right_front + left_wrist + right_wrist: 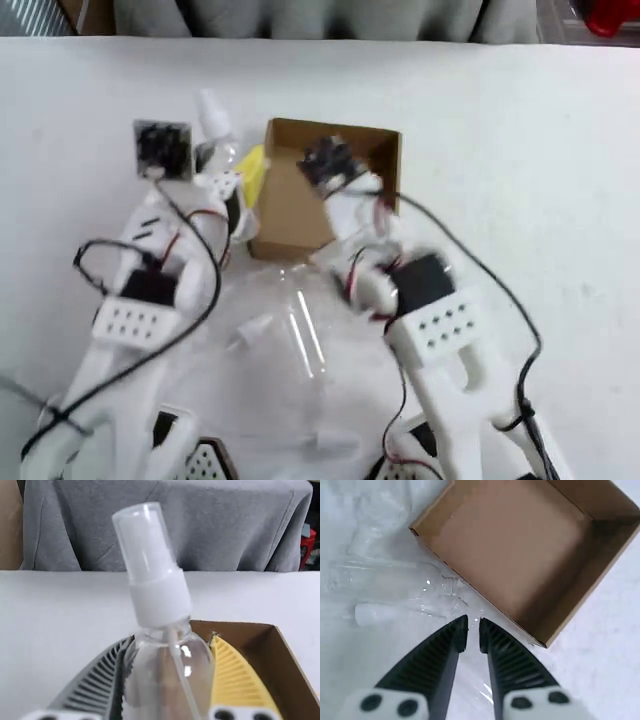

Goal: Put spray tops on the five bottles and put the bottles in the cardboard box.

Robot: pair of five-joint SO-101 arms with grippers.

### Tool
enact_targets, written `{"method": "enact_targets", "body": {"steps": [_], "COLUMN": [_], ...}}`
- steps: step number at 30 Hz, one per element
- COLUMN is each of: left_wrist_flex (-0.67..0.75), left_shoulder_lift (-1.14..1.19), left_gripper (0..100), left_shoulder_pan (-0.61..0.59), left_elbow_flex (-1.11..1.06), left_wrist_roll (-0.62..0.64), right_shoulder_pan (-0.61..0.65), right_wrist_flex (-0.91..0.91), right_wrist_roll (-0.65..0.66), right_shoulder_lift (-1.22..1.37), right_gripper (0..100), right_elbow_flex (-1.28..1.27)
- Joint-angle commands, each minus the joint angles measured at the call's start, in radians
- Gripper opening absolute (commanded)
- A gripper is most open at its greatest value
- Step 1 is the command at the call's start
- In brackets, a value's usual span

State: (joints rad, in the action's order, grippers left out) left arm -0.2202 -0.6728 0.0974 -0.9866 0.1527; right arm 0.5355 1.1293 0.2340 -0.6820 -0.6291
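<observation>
- The left claw (172, 640) is clenched on a clear bottle (160, 675). A grey finger (97, 682) and a yellow finger (237, 680) press against its two sides.
- The held bottle leans a little and has a white spray top (150, 565) on its neck.
- In the high view the held bottle hangs above the white table (540, 150), just beside the left wall of the cardboard box (285, 215) and outside it.
- In the left wrist view the yellow finger covers the near corner of the box.
- The right claw (473, 625) has its two dark fingers drawn almost together — only a thin slit between them, with nothing in it.
- The right claw hangs over the table just outside one edge of the box, and the box's brown floor lies in open view past its tips.
- In the high view the right arm's wrist hangs over the box and hides part of the opening.
- Near the right claw's tips a loose bottle (380, 577) lies on its side, with its neck end close to the box wall.
- A loose spray top (380, 614) lies just beside that bottle.
- A further spray top (325, 440) lies on the table between the two arm bases, well apart from the box.
- A black cable (480, 270) loops from the right arm across the table.
- A grey cloth (225, 525) hangs behind the table's far edge.
</observation>
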Motion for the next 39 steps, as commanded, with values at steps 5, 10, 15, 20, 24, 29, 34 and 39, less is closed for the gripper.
{"method": "enact_targets", "body": {"steps": [5, 10, 15, 20, 24, 29, 34, 39], "left_wrist_flex": [0.021, 0.017, 0.017, 0.011, 0.011, 0.009, 0.009, 0.008], "left_shoulder_lift": [0.054, -0.079, -0.209, -0.285, -0.326, -0.4, -0.487, -0.522], "left_gripper": [2, 2, 2, 2, 2, 2, 2, 2], "left_shoulder_pan": [0.016, 0.082, 0.136, 0.137, 0.137, 0.137, 0.137, 0.137], "left_elbow_flex": [0.104, 0.003, -0.081, -0.123, -0.152, -0.195, -0.241, -0.269], "left_wrist_roll": [0.011, 0.009, 0.009, 0.009, 0.009, 0.009, 0.009, 0.009], "right_shoulder_pan": [0.239, 0.311, 0.351, 0.334, 0.311, 0.252, 0.245, 0.214], "right_wrist_flex": [-0.205, -0.352, -0.607, -0.82, -0.869, -0.928, -1.053, -1.067], "right_wrist_roll": [0.009, 0.012, 0.006, 0.005, 0.005, 0.003, 0.003, 0.003], "right_shoulder_lift": [-0.148, -0.275, -0.364, -0.381, -0.381, -0.38, -0.38, -0.38], "right_gripper": [1.6, 1.7, 1.8, 1.8, 1.7, 1.8, 1.7, 1.7], "right_elbow_flex": [-0.184, -0.334, -0.52, -0.643, -0.657, -0.68, -0.752, -0.753]}}
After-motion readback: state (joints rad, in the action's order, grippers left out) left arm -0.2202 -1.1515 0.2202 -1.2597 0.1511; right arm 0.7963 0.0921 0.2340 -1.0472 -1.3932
